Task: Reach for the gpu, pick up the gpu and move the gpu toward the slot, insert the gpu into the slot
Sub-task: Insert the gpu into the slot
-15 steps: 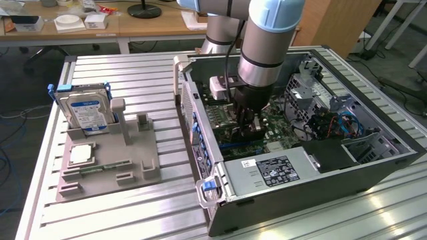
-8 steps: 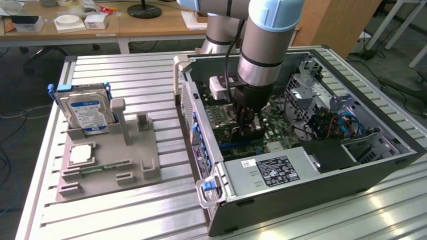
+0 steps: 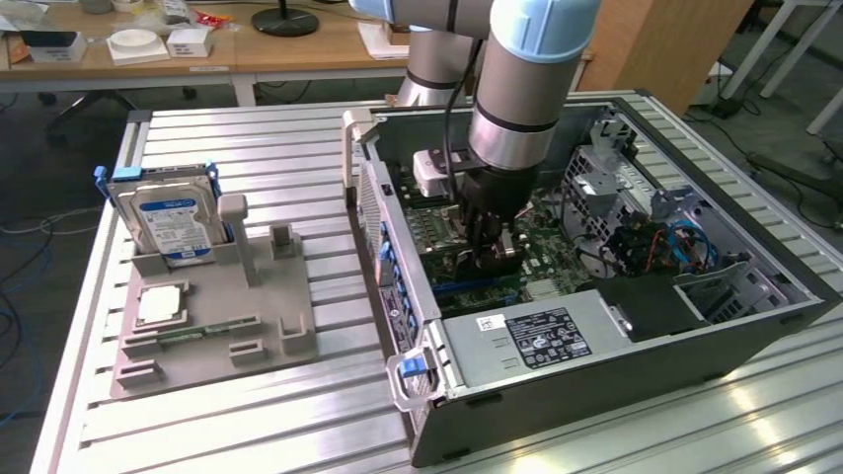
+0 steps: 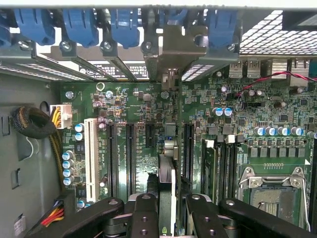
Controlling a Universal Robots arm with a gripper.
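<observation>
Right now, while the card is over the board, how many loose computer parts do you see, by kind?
Hard drive: 1
Processor chip: 1
Memory stick: 1
gpu, held in the gripper inside the case: 1
Total: 4
</observation>
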